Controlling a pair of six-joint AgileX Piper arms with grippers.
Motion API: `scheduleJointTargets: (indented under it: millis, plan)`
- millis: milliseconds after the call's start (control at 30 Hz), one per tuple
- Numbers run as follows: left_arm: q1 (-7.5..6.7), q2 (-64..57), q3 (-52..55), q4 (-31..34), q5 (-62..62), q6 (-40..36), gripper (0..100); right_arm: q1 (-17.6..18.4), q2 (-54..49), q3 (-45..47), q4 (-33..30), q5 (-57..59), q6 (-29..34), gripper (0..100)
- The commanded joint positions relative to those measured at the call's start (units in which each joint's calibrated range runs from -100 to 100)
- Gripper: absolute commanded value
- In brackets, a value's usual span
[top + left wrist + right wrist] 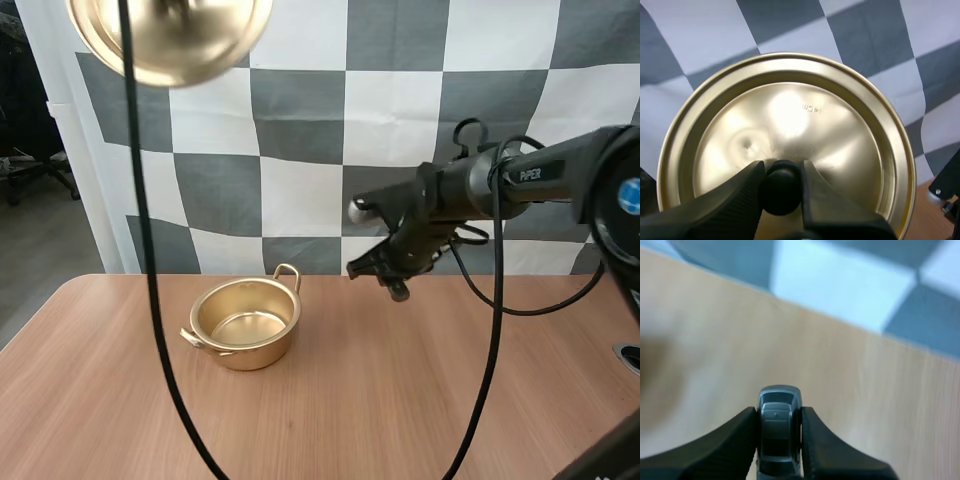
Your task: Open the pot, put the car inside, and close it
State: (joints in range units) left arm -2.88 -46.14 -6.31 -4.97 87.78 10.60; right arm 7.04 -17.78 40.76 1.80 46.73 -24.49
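Right wrist view: car (779, 432) between jaws

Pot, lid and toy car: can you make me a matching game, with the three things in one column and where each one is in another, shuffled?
1. pot
2. lid
3. car

A. pinched in the right hand, above the table
B. held by its knob in the left hand, high up
C. standing open on the table

Pairs: 1-C, 2-B, 3-A
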Motion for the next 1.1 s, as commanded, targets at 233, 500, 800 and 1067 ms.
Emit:
scheduleJointTargets:
  millis: [233,500,800,1067]
  plan:
    - [0.00,-3.75,-14.06,0.02,5.79,-1.41,0,15.58,-5.72,-8.86,-0.04,5.50,1.99,0]
    - [0.00,-3.75,-21.61,0.02,6.88,-2.28,0,18.11,2.09,-12.00,0.29,3.30,2.07,0]
    - [0.00,-3.61,-23.12,0.02,7.80,-2.28,0,20.66,8.76,-12.41,0.45,-1.67,2.07,0]
    - [0.00,-3.50,-23.12,0.02,7.80,-2.62,0,21.09,15.53,-12.41,-0.91,-6.68,2.07,0]
